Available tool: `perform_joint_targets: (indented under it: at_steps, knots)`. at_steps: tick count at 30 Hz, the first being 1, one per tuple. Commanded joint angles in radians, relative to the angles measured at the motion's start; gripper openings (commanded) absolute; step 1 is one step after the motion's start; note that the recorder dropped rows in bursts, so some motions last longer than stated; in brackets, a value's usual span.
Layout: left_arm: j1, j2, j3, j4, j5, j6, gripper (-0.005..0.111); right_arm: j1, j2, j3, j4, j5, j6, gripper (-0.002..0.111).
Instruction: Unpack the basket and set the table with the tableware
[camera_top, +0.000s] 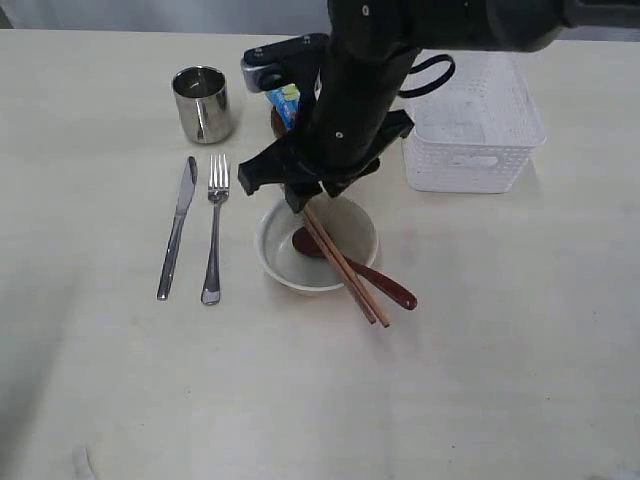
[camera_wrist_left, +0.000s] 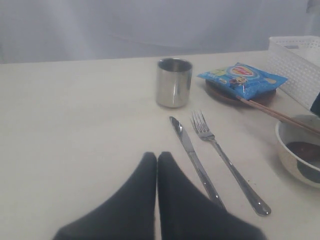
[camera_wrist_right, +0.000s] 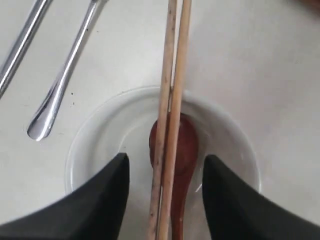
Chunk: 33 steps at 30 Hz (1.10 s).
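My right gripper (camera_top: 299, 201) (camera_wrist_right: 165, 160) hangs open over the cream bowl (camera_top: 268, 262) (camera_wrist_right: 100, 135). Its fingers stand either side of the wooden chopsticks (camera_top: 345, 270) (camera_wrist_right: 172, 100) without touching them. The chopsticks lie across the bowl, over the reddish-brown spoon (camera_top: 385, 285) (camera_wrist_right: 187, 145) resting in it. Left of the bowl lie the steel knife (camera_top: 178, 228) and fork (camera_top: 214, 230), with the steel cup (camera_top: 203, 103) behind them. The white basket (camera_top: 470, 120) stands at the back right. My left gripper (camera_wrist_left: 157, 157) is shut and empty, held well above the table (camera_wrist_left: 75, 125) near the knife (camera_wrist_left: 192, 157).
A blue chip packet (camera_wrist_left: 242, 77) lies on the small brown plate (camera_wrist_left: 222, 94) behind the bowl, mostly hidden by my right arm in the exterior view. The cup (camera_wrist_left: 173, 82) and fork (camera_wrist_left: 225, 160) lie ahead of my left gripper.
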Motion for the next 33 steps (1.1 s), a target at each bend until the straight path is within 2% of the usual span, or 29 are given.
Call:
perform_joint_targets:
  at_steps: [1,5,9,14,21,26,33]
  knots:
    - [-0.006,-0.003,0.003,0.002,-0.002,-0.001,0.0,-0.006,-0.092,-0.002,-0.089,0.003,-0.007,0.043]
    - [-0.006,-0.003,0.003,0.002,-0.002,-0.003,0.0,-0.02,-0.166,-0.002,-0.204,0.003,-0.007,0.03]
    - [-0.006,-0.003,0.003,0.002,-0.002,-0.003,0.0,-0.083,-0.233,-0.001,-0.224,-0.011,-0.009,0.0]
    - [-0.006,-0.003,0.003,0.002,-0.002,-0.003,0.0,-0.172,-0.36,0.097,-0.189,-0.177,-0.009,-0.001]
    - [-0.006,-0.003,0.003,0.002,-0.002,-0.003,0.0,-0.179,-0.645,0.463,-0.191,-0.648,-0.007,-0.001]
    - [-0.006,-0.003,0.003,0.002,-0.002,-0.003,0.0,-0.179,-0.75,0.584,-0.179,-0.696,0.004,-0.001]
    - [-0.006,-0.003,0.003,0.002,-0.002,-0.001,0.0,-0.179,-0.814,0.609,-0.136,-0.671,0.028,-0.001]
